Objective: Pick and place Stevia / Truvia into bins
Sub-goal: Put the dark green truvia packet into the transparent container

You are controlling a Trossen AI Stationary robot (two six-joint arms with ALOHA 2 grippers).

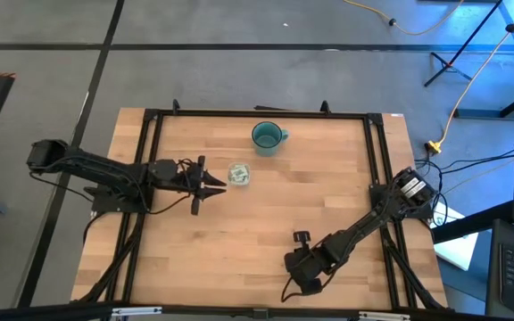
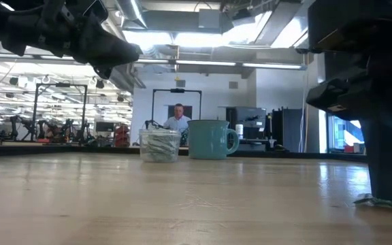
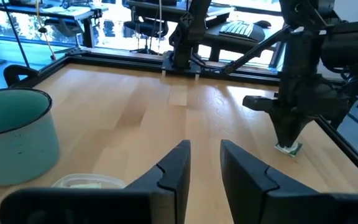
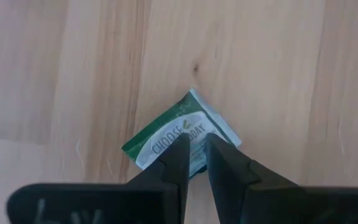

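Observation:
A green and white sweetener packet (image 4: 166, 138) lies on the wooden table near its front edge; it also shows in the left wrist view (image 3: 289, 148). My right gripper (image 4: 194, 148) points down onto it, its fingers nearly together. The clear tub (image 1: 239, 174) stands mid-table with several packets inside (image 2: 159, 145), and the teal mug (image 1: 268, 135) stands just beyond it. My left gripper (image 1: 219, 185) hovers level just left of the tub, its fingers (image 3: 205, 155) a narrow gap apart and empty. My right gripper holds its two fingers slightly apart over the packet's edge nearest the wrist (image 4: 194, 134), coming from above and pointing down. The fingers hide any place of contact. The packet lies flat on the table (image 2: 380, 201).
A dark metal frame (image 1: 257, 113) runs round the table. The mug (image 3: 14, 134) and the tub (image 3: 86, 182) stand close beside my left gripper. Bare wood (image 1: 266, 223) lies between the two arms. A person shows in the room far behind (image 2: 178, 117).

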